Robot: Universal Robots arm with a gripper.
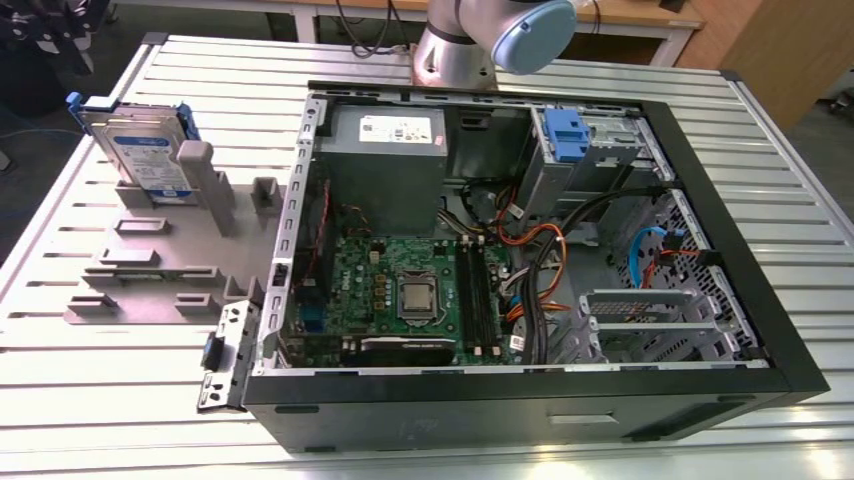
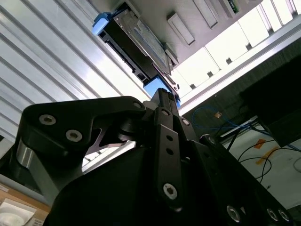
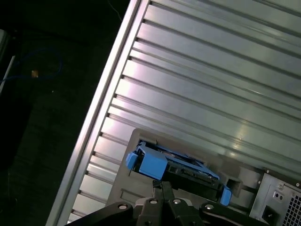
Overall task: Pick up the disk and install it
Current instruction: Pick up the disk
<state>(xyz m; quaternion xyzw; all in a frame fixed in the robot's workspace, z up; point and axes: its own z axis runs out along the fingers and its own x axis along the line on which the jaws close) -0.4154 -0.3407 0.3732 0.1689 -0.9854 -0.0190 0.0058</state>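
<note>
Disk [image 1: 140, 150]: stands on edge at the far end of the grey holder [image 1: 160, 270], at the exterior view's left. I judge the upright pose is meant to leave its blue-framed top edge free for a grasp from above.
Tool [image 3: 162, 184]: in both wrist views I see its tips meeting with nothing between them, apart from the disk and pointing toward its blue end.
Arm [image 1: 534, 35]: at the far side of the bench [image 1: 160, 420], behind the open computer case [image 1: 534, 405].
Blue bay [image 1: 567, 130]: far right corner inside the case. I take it for the drive's seat, though it is too cluttered to be sure.
Open room: ribbed bench lies open to the left of the holder and on its near side.
Tight edge: the case's left wall stands just beside the holder.
Bench rim: in the first wrist view it runs near the holder, with dark floor beyond.
</note>
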